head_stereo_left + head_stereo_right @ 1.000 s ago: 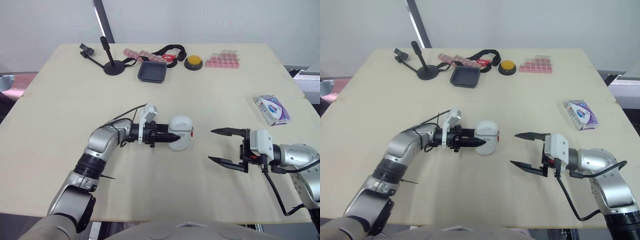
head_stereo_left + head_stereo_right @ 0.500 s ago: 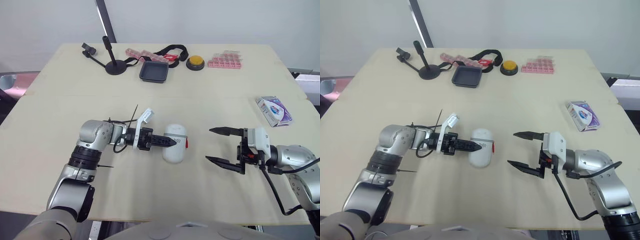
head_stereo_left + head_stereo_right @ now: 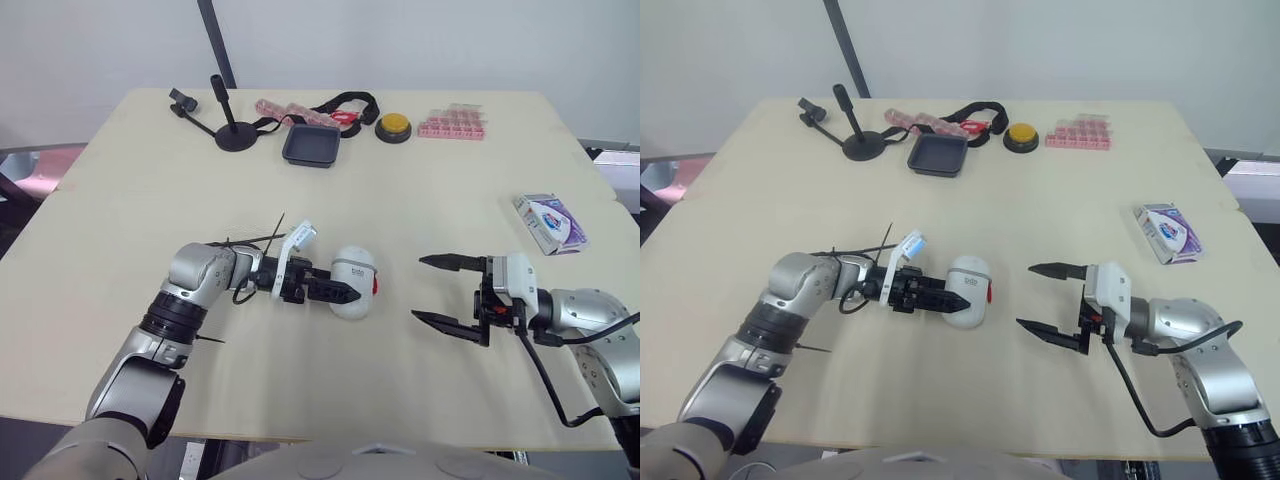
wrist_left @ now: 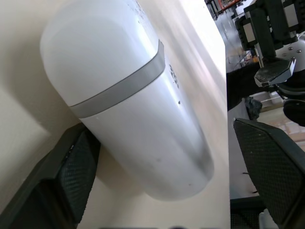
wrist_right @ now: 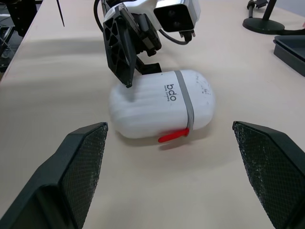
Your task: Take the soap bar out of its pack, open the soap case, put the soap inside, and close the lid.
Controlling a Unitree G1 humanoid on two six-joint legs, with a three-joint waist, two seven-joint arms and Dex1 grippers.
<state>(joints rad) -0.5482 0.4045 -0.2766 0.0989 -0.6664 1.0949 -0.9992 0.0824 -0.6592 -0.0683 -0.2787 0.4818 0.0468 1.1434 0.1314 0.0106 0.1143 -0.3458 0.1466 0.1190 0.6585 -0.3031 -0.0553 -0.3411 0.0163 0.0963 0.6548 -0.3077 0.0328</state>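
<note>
1. Head cam: soap case point(image 3: 358, 277) lies on its side mid bench point(image 3: 420, 180), lid closed, red latch point(image 3: 375, 284) facing R arm's side. L tool point(image 3: 343, 292) is at the case's L end, tips over it. R tool point(image 3: 419, 290) is spread wide, holding nothing, near the case's R side but apart from it. Soap pack point(image 3: 548, 222) lies far R on the bench, well apart from both tools. Black tray point(image 3: 310, 146) & yellow button point(image 3: 393, 125) sit at the far edge.
2. L wrist cam: L tool is spread, not clamped. One finger point(image 4: 71, 181) touches the case, the other stands apart w/ a gap. Grey band point(image 4: 119, 88) rings the case.
3. R wrist cam: R fingers point(image 5: 78, 174) are wide apart, w/ the case ahead between them, untouched. One L finger's tip rests on the case top.
</note>
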